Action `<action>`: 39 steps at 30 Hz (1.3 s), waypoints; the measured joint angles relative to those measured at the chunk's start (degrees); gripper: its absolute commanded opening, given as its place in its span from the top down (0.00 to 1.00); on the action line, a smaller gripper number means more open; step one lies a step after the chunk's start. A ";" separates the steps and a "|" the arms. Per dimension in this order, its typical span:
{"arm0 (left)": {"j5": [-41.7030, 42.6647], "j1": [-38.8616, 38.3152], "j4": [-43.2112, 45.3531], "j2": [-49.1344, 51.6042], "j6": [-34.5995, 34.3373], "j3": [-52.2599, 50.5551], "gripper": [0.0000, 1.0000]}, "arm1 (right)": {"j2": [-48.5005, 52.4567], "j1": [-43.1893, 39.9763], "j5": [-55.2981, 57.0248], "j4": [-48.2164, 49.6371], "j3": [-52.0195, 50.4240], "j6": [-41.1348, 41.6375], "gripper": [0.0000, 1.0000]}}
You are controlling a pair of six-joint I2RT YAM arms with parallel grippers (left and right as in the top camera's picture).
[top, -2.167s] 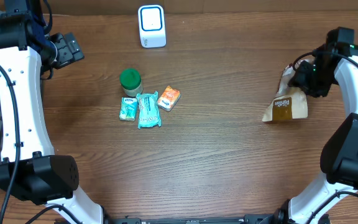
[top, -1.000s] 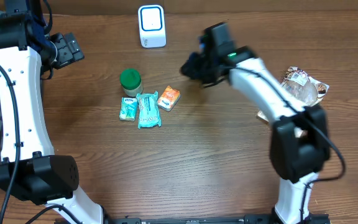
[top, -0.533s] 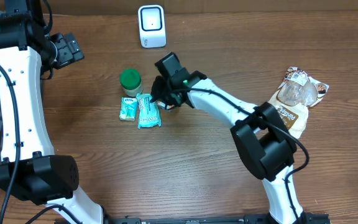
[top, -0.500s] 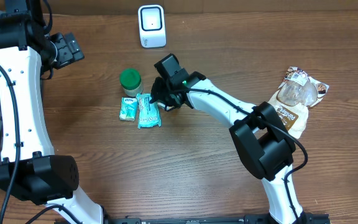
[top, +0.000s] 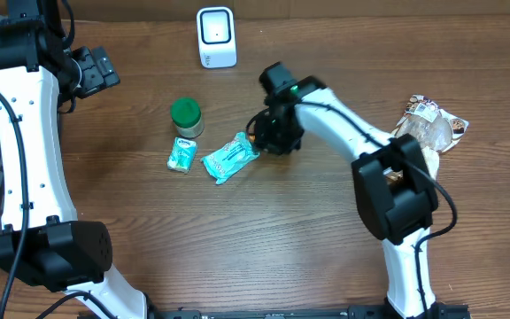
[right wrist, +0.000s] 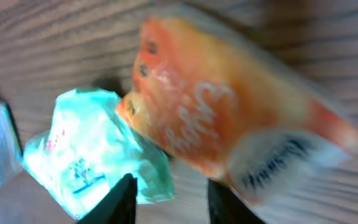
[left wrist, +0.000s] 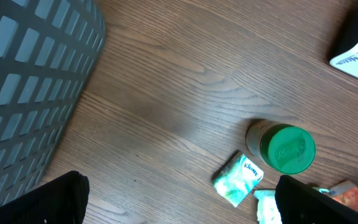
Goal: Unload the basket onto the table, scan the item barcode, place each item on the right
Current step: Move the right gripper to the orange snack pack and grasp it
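Observation:
The white barcode scanner (top: 216,37) stands at the back of the table. Several small items lie in front of it: a green-lidded jar (top: 185,113), a small teal tissue pack (top: 181,154) and a long teal packet (top: 231,158) lying askew. My right gripper (top: 271,138) hangs low over the spot just right of the long packet and hides the orange packet in the overhead view. In the right wrist view the orange packet (right wrist: 222,124) lies just beyond my right gripper (right wrist: 169,199), whose jaws stand apart. My left gripper (left wrist: 191,202) is open, high at the far left.
A brown snack bag (top: 425,133) lies at the right side. A grey slatted basket (left wrist: 30,81) sits off the table's left. In the left wrist view, the jar (left wrist: 286,148) and tissue pack (left wrist: 238,180) lie below that gripper. Bare wood fills the front half.
My right arm swept in from the right to the packets, then shifted slightly right. The long teal packet was pushed askew and to the right. The left arm has not moved.

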 measured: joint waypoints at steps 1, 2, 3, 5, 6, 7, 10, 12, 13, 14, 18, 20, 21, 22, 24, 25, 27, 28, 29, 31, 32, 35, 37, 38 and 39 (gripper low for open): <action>0.02 0.00 -0.02 0.00 0.00 0.00 0.01 | -0.13 -1.09 -1.11 -2.25 1.57 -2.34 0.58; 0.02 0.00 0.00 0.00 0.00 0.00 0.00 | -0.20 -1.68 -1.73 -3.54 2.69 -3.69 0.55; 0.02 0.00 0.00 0.00 0.00 0.00 0.00 | -0.35 -2.29 -2.25 -5.25 4.07 -5.27 0.51; 0.00 0.00 0.00 0.00 0.00 0.00 0.01 | -0.96 -3.72 -3.21 -8.13 7.56 -9.07 0.46; 0.00 0.00 0.00 0.00 0.00 0.00 0.00 | -1.29 -4.22 -3.34 -8.15 8.52 -10.49 0.46; 0.00 0.00 0.00 0.00 0.00 0.00 0.00 | -1.75 -4.83 -3.54 -7.76 9.40 -12.15 0.46; 0.00 0.00 0.00 0.00 0.00 0.00 0.01 | -2.58 -6.54 -3.48 -5.75 10.19 -18.05 0.49; 0.02 0.00 -0.02 0.00 0.00 0.00 0.00 | -2.56 -7.23 -2.95 -4.85 10.16 -23.02 0.55; 0.00 0.00 0.00 0.00 0.00 0.00 0.00 | -2.56 -7.37 -2.62 -4.22 10.08 -26.73 0.58; 0.00 0.00 -0.02 0.00 0.00 0.00 0.00 | -2.56 -7.39 -2.51 -3.87 10.01 -28.50 0.60; 0.00 0.00 0.00 0.00 0.00 0.00 0.00 | -0.79 -7.28 -2.27 -2.58 9.94 -36.57 0.77; 0.00 0.00 0.00 0.00 0.00 0.00 0.01 | 1.29 -7.34 -2.19 -2.64 9.94 -38.53 0.82; 0.02 0.00 0.00 0.00 0.00 0.00 0.01 | 1.88 -7.37 -2.23 -2.75 9.94 -38.45 0.82; 0.00 0.00 0.00 0.00 0.00 0.00 0.00 | 3.37 -7.48 -2.25 -3.06 9.84 -39.12 0.81; 0.02 0.00 0.00 0.00 0.00 0.00 0.00 | 4.98 -7.72 -2.75 -3.52 9.35 -39.63 0.80; 0.02 0.00 0.00 0.00 0.00 0.00 0.00 | 5.31 -7.74 -3.30 -3.67 9.01 -39.78 0.80; 0.00 0.00 0.00 0.00 0.00 0.00 0.00 | 5.64 -8.00 -4.44 -3.67 8.00 -39.93 0.76; 0.00 0.00 0.00 0.00 0.00 0.00 0.00 | 5.64 -8.00 -4.87 -3.30 7.52 -40.04 0.75; 0.02 0.00 0.00 0.00 0.00 0.00 0.01 | 5.64 -8.02 -5.31 -2.64 7.02 -40.22 0.75; 0.00 0.00 0.00 0.00 0.00 0.00 0.00 | 5.64 -8.02 -5.70 -1.57 5.92 -40.28 0.73; 0.00 0.00 -0.02 0.00 0.00 0.00 0.00 | 5.64 -8.02 -5.92 -1.22 4.98 -40.28 0.72; 0.02 0.00 0.00 0.00 0.00 0.00 0.00 | 5.64 -8.04 -6.67 -0.22 3.06 -40.04 0.72; 0.00 0.00 0.00 0.00 0.00 0.00 0.00 | 5.62 -8.04 -7.67 -0.02 2.10 -39.58 0.74; 0.02 0.00 0.00 0.00 0.00 0.00 0.00 | 5.62 -8.09 -8.04 0.00 2.01 -39.34 0.80; 0.00 0.00 0.00 0.00 0.00 0.00 0.01 | 5.62 -8.09 -8.22 -0.11 2.01 -39.10 0.92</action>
